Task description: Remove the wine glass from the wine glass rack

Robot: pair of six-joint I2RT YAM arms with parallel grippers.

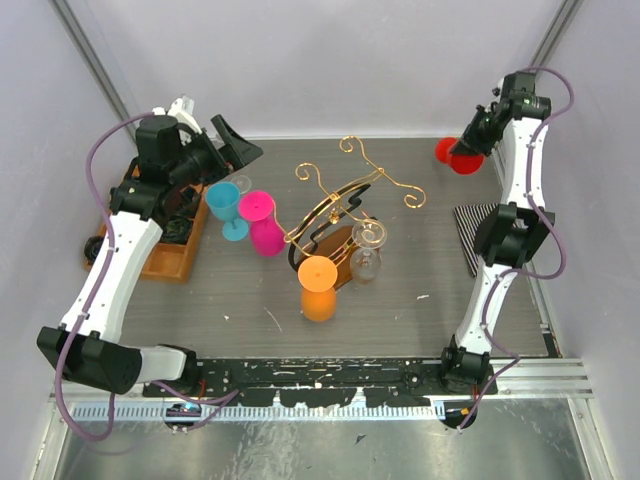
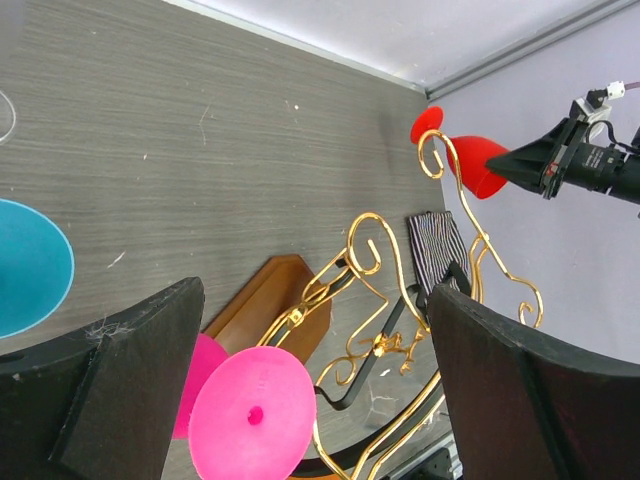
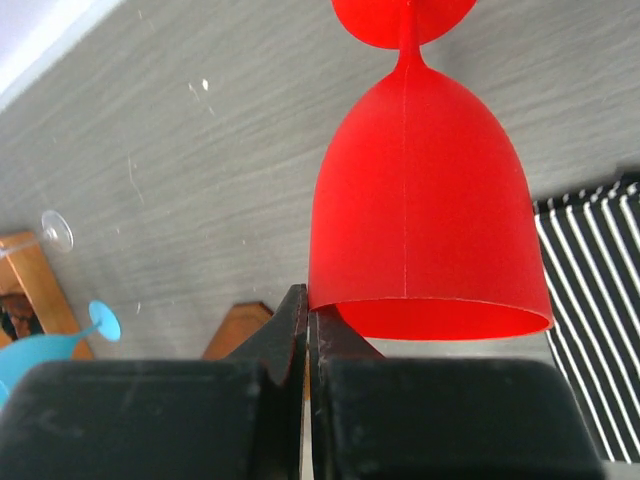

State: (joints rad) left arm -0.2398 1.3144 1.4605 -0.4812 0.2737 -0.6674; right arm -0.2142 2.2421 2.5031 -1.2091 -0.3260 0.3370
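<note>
Orange glass (image 1: 318, 285) and clear glass (image 1: 368, 245) sit at the near end of the rack (image 1: 345, 200). The rack is between the grippers, well apart from the right one. Pink glass (image 1: 262, 222) and blue glass (image 1: 228, 208) are near the left gripper (image 2: 315, 310), which is wide open and holds nothing. Farthest: right gripper (image 3: 307, 300) clamped on the rim of the red glass (image 3: 420, 200), clear of the rack, foot pointing away from the fingers.

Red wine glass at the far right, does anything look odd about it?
Yes. The red wine glass is tipped sideways, not upright, its foot pointing away from the right gripper, which looks shut on its rim. It is held clear of the table.
</note>
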